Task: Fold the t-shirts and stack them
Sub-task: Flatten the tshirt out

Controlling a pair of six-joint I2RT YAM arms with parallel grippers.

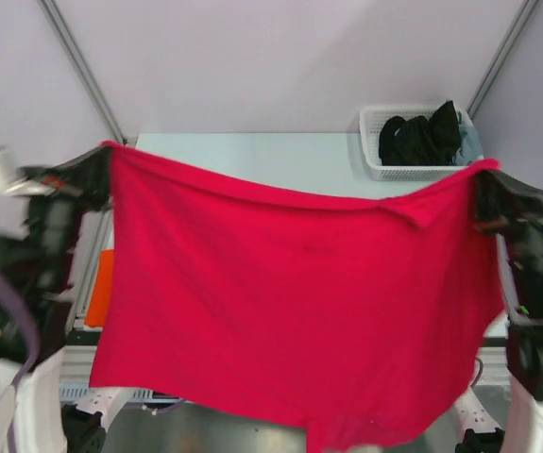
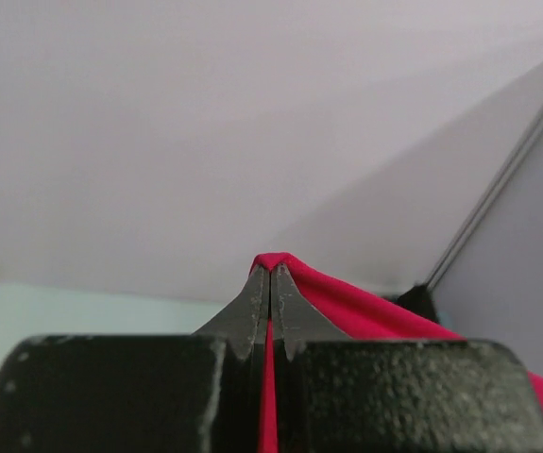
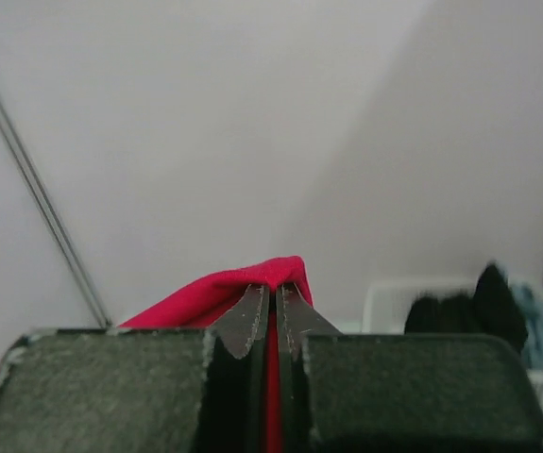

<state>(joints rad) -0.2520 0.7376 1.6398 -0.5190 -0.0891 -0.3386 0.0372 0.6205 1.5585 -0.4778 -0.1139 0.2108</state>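
Observation:
A crimson red t-shirt (image 1: 290,311) hangs spread wide in the air above the table, held up by its two top corners. My left gripper (image 1: 106,156) is shut on the left corner; in the left wrist view red cloth (image 2: 365,307) pokes out past the closed fingertips (image 2: 252,311). On the other side my right gripper (image 1: 483,175) is shut on the right corner, and the right wrist view has the red cloth (image 3: 224,288) bunched over its fingertips (image 3: 292,311). An orange t-shirt (image 1: 101,288) shows as a strip at the left, mostly hidden behind the red one.
A white lattice basket (image 1: 375,160) holding dark clothes stands at the table's back right, also in the right wrist view (image 3: 384,302). The pale table (image 1: 280,156) shows only behind the hanging cloth. Frame poles rise at back left and right.

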